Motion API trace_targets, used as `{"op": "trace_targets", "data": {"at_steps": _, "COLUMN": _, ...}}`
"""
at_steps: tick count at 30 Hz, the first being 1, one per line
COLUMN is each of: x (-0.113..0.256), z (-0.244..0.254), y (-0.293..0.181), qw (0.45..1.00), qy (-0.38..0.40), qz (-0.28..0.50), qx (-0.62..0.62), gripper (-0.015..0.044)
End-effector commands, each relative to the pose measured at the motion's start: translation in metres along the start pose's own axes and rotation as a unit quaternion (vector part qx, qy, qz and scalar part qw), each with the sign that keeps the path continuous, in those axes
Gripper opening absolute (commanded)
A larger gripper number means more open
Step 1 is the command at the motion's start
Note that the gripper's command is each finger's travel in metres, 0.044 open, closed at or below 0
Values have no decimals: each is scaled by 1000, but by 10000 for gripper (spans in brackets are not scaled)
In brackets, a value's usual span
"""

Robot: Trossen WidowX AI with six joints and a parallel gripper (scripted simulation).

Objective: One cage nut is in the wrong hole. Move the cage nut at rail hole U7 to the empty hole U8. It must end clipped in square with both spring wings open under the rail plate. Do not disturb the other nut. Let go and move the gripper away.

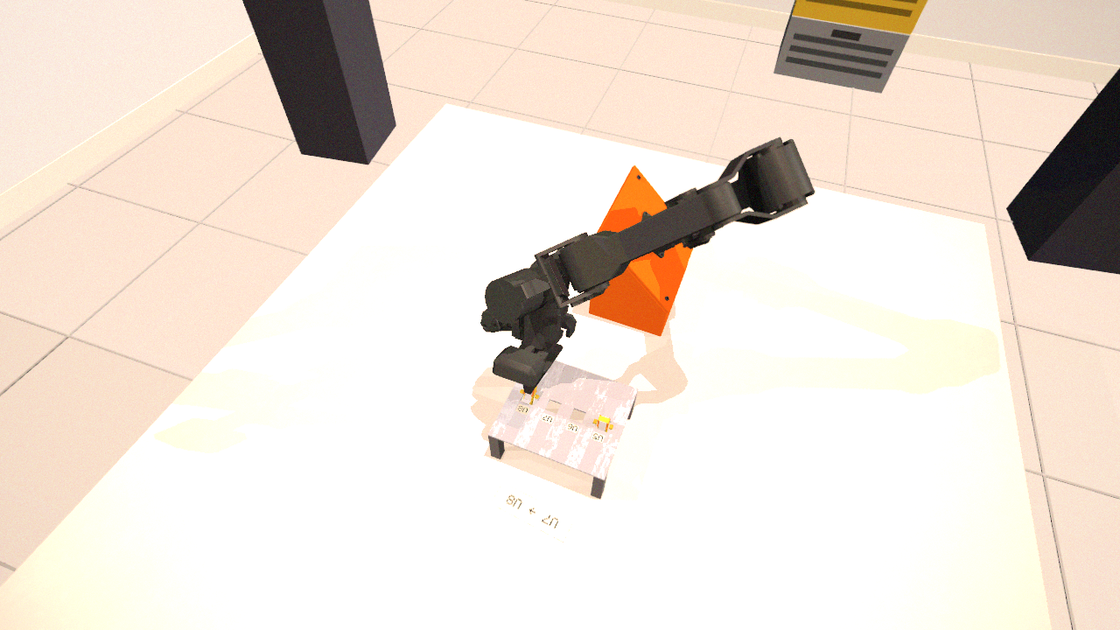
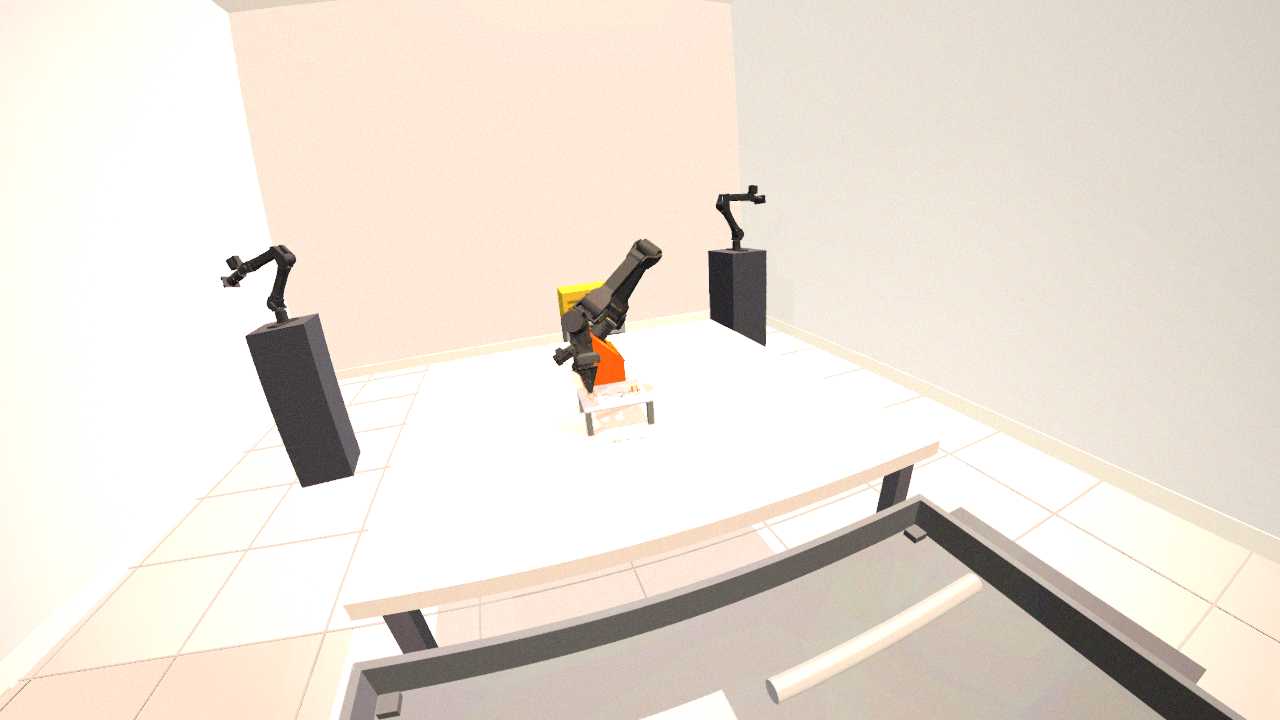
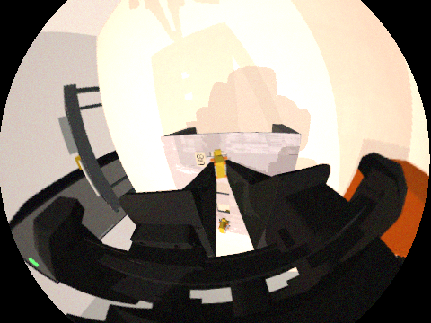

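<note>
A gold cage nut [image 1: 530, 397] [image 3: 219, 162] is at hole U8, at the left end of the rail plate in the top view. My gripper [image 1: 529, 389] [image 2: 590, 391] [image 3: 220, 169] is shut on this nut, pointing down from above. Whether the nut's wings are open under the plate is hidden. The other gold nut [image 1: 603, 423] [image 2: 634, 388] [image 3: 224, 224] sits at hole U5. The rail plate [image 1: 548, 446] [image 3: 265, 141] carries labels U8, U7, U6 and U5. No nut stands at U7 or U6.
The plate stands on dark legs [image 1: 598, 486] [image 2: 650, 412] on the white table [image 1: 352, 501] [image 2: 716, 465]. An orange mount [image 1: 626, 305] [image 2: 610, 365] [image 3: 406, 202] is behind the plate. A printed U7 and U8 marking [image 1: 532, 511] lies in front of it.
</note>
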State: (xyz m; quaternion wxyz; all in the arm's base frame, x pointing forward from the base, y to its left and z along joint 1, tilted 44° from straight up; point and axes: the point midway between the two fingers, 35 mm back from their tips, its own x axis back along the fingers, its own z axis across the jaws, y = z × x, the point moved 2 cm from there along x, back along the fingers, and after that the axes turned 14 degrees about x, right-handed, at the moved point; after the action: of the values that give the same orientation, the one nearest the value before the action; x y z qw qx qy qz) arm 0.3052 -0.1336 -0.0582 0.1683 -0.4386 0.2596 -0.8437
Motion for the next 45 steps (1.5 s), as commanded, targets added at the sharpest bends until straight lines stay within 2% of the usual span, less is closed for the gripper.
{"op": "trace_targets", "data": {"at_steps": 1, "x": 0, "z": -2, "y": -1, "qw": 1000, "qy": 3, "qz": 1, "qx": -4, "gripper": 26}}
{"op": "trace_targets", "data": {"at_steps": 45, "x": 0, "z": -6, "y": -2, "qw": 1000, "qy": 17, "qz": -2, "qx": -4, "gripper": 26}}
